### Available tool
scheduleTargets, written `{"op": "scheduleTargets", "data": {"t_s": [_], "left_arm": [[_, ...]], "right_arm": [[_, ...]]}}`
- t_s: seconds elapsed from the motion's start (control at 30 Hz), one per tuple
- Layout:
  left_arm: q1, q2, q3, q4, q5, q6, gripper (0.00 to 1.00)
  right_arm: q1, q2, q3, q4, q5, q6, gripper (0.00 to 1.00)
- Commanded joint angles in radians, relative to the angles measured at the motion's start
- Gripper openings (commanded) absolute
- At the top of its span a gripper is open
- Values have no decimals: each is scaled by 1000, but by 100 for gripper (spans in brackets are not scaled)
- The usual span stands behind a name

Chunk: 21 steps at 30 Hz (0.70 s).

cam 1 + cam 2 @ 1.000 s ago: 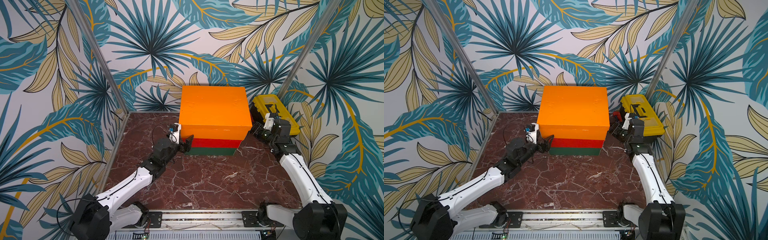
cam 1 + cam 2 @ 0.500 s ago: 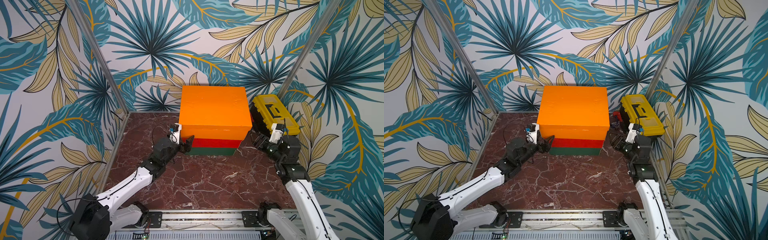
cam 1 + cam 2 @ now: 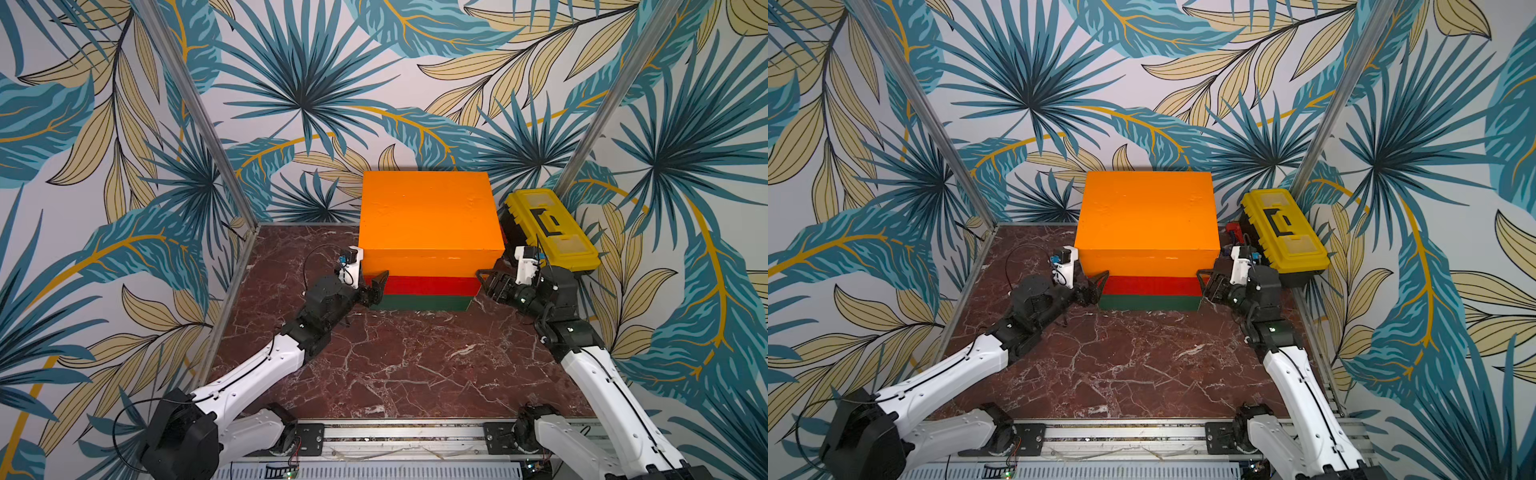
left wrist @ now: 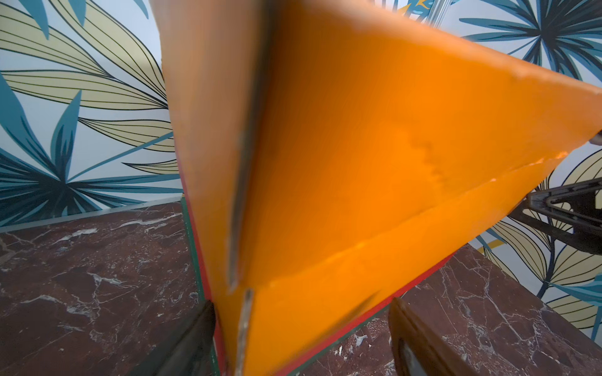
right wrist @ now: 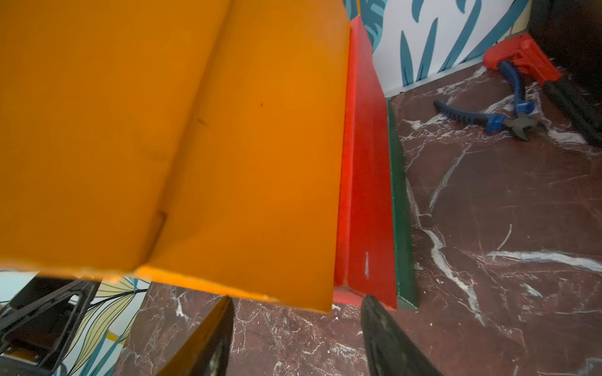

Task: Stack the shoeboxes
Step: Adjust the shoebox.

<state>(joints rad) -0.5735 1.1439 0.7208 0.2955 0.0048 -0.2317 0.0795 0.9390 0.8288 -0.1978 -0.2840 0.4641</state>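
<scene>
You've got a yellow-lidded black toolbox (image 3: 550,226) on the maroon marble tabletop (image 3: 395,361), back right corner, against the leaf-print wall (image 3: 291,83). In the right wrist view, blue-handled pliers (image 5: 488,117) lie flat just beside a red tool (image 5: 521,57). Metal posts (image 3: 199,112) stand in the corners.

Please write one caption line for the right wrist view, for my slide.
Orange shoebox stacked on red shoebox and green shoebox, blue-handled pliers lying apart on the marble surface.

Lab cell: wallpapered panels (image 3: 124,124), mounting rail (image 3: 399,434)
</scene>
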Motion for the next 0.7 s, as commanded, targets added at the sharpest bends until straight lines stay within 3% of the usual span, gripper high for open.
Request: {"op": "scheduleTargets", "data": {"t_s": [0.0,0.27,0.67], "left_arm": [[-2,-11,51,8,14,5,84],[-2,-21,46,8,10,15,84],[-2,-209,46,-12,84,2,87]], "right_arm": [[3,0,29,-10,86,-19,63],[3,38,53,-42,66,-3,62],[3,-218,117,-115,110,-22,69]]}}
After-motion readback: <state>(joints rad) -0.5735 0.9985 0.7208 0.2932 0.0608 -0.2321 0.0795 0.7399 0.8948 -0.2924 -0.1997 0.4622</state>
